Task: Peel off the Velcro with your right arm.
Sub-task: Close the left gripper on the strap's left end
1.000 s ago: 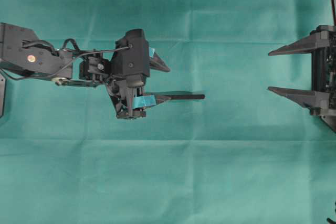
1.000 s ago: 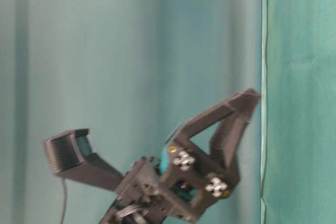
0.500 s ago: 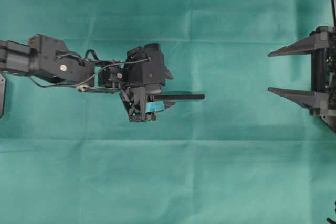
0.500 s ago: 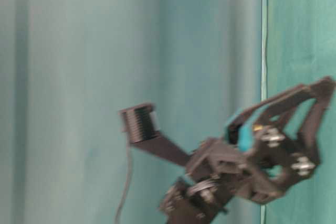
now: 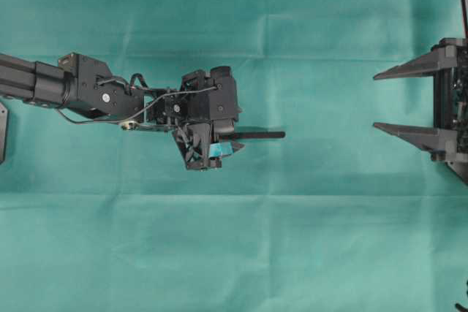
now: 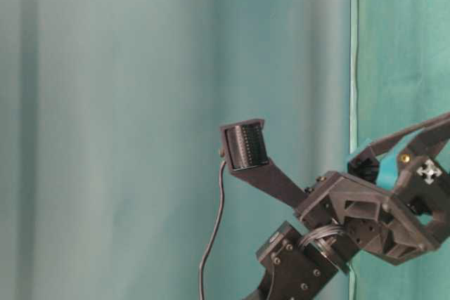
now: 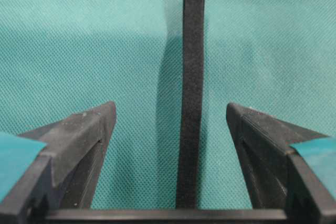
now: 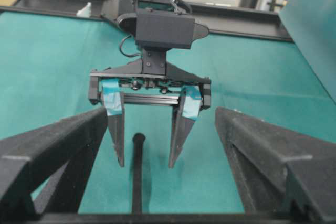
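The Velcro (image 5: 256,135) is a narrow black strap lying on the green cloth, its rounded end pointing right. My left gripper (image 5: 235,132), with teal tape on its fingers, is open and straddles the strap's left end. In the left wrist view the Velcro (image 7: 191,93) runs up between the two fingers of the left gripper (image 7: 169,107) and touches neither. My right gripper (image 5: 375,100), all black, hangs open at the right edge, far from the strap. From the right wrist view, the right gripper (image 8: 160,113) frames the left gripper (image 8: 146,164) and the Velcro (image 8: 137,171).
Green cloth (image 5: 234,253) covers the whole table. A teal curtain (image 6: 105,103) hangs behind the left arm, where the ribbed wrist camera (image 6: 244,147) shows. Black frame rails (image 8: 236,22) run along the far side. A dark object (image 5: 3,133) sits at the left edge.
The left arm has reached further right and tipped its gripper down over the strap's left end. The strap and the right gripper have not moved.
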